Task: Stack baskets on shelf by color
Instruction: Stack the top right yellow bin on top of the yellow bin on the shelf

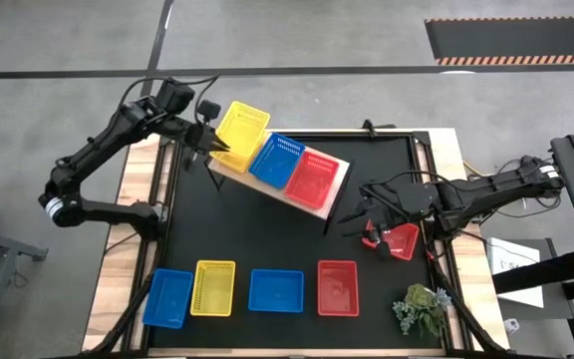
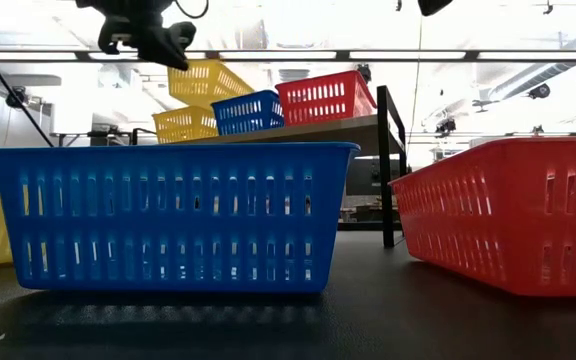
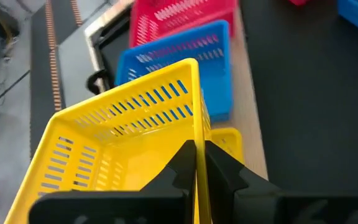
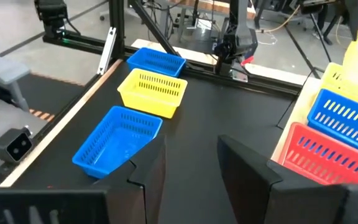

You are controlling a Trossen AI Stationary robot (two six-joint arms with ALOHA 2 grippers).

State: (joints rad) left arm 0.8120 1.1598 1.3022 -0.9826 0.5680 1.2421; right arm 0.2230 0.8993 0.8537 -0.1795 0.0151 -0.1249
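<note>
Pinching one short wall of a yellow plastic mesh basket, the left gripper holds it tilted above the far-left end of the light wooden shelf. Directly beneath sits another yellow basket, just beside the shelf's blue basket and red basket. Both yellow trays seem to run the same way, so the held one should go straight down. Well apart, the right gripper hangs over the black worktop near a tipped red basket, its fingers spread and empty.

shelf: three baskets, full | table centre: bare, passable
</note>
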